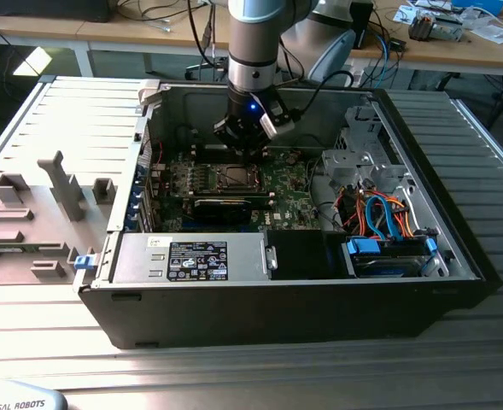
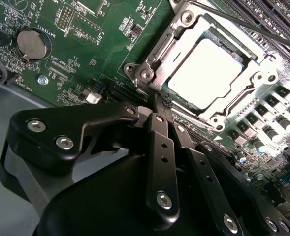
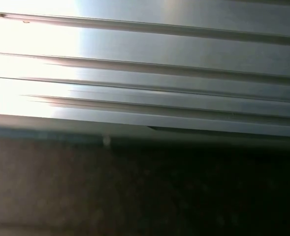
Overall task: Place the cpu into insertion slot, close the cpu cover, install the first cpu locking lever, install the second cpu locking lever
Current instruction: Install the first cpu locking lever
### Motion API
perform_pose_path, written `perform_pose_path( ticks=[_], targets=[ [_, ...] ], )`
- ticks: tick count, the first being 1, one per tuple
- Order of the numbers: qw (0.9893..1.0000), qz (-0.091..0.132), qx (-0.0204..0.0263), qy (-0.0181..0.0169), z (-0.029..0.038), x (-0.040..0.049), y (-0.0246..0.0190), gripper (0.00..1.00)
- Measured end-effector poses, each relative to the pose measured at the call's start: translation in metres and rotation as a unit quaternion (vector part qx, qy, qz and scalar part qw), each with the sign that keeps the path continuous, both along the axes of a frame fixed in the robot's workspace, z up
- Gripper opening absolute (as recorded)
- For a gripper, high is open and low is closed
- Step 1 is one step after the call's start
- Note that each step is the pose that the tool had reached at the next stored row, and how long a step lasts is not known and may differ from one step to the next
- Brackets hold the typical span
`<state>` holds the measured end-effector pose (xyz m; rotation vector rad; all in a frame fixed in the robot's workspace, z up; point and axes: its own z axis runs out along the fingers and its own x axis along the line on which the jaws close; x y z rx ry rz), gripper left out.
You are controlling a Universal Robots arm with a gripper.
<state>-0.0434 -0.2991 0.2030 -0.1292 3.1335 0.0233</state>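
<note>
The cpu (image 2: 204,71), a silvery square chip, lies in the insertion slot (image 2: 145,73) on the green motherboard. The cpu cover (image 2: 170,49), a silvery frame, lies flat around the chip. A thin dark lever rod (image 2: 243,24) runs slanted along the socket's far side. My gripper (image 2: 160,105) has its black fingers (image 2: 159,147) drawn together, with the tips at the socket's near edge; I cannot tell whether they touch anything there. In the exterior view the gripper (image 1: 244,155) hangs just behind the socket (image 1: 234,177) inside the open computer case.
The case walls (image 1: 149,111) ring the board. A black card (image 1: 225,207) lies in front of the socket, a power supply (image 1: 191,256) at the front, and drive bays with cables (image 1: 379,213) on the exterior view's right. Grey fixtures (image 1: 59,184) stand on the table on the left.
</note>
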Motion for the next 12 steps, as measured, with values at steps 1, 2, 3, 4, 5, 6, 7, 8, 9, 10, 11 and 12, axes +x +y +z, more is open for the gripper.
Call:
perform_pose_path(
  ticks=[1, 2, 3, 4, 5, 6, 7, 8, 9, 10, 11, 12],
  targets=[
    [1.0000, 0.000, 0.0012, -0.0005, -0.0011, 0.0003, 0.0003, 0.11],
    [1.0000, 0.000, 0.0006, -0.0001, -0.0012, 0.0004, 0.0000, 0.11],
    [1.0000, 0.000, 0.0004, 0.0000, -0.0013, 0.0005, -0.0004, 0.11],
    [1.0000, 0.000, 0.0006, 0.0000, -0.0015, 0.0006, -0.0006, 0.11],
    [1.0000, 0.000, 0.0010, 0.0001, -0.0014, 0.0006, -0.0007, 0.11],
    [1.0000, 0.000, 0.0028, 0.0001, -0.0013, 0.0006, -0.0009, 0.11],
    [1.0000, 0.000, 0.0044, 0.0001, -0.0014, 0.0006, -0.0008, 0.11],
    [1.0000, 0.000, 0.0048, -0.0001, -0.0013, 0.0006, -0.0007, 0.11],
    [1.0000, 0.000, 0.0050, -0.0002, -0.0007, 0.0007, -0.0006, 0.11],
    [1.0000, 0.000, 0.0051, -0.0002, 0.0010, 0.0007, -0.0006, 0.11],
    [1.0000, 0.000, 0.0048, 0.0000, 0.0040, 0.0007, -0.0007, 0.11],
    [1.0000, 0.000, 0.0047, 0.0000, 0.0064, 0.0007, -0.0007, 0.11]
  ],
)
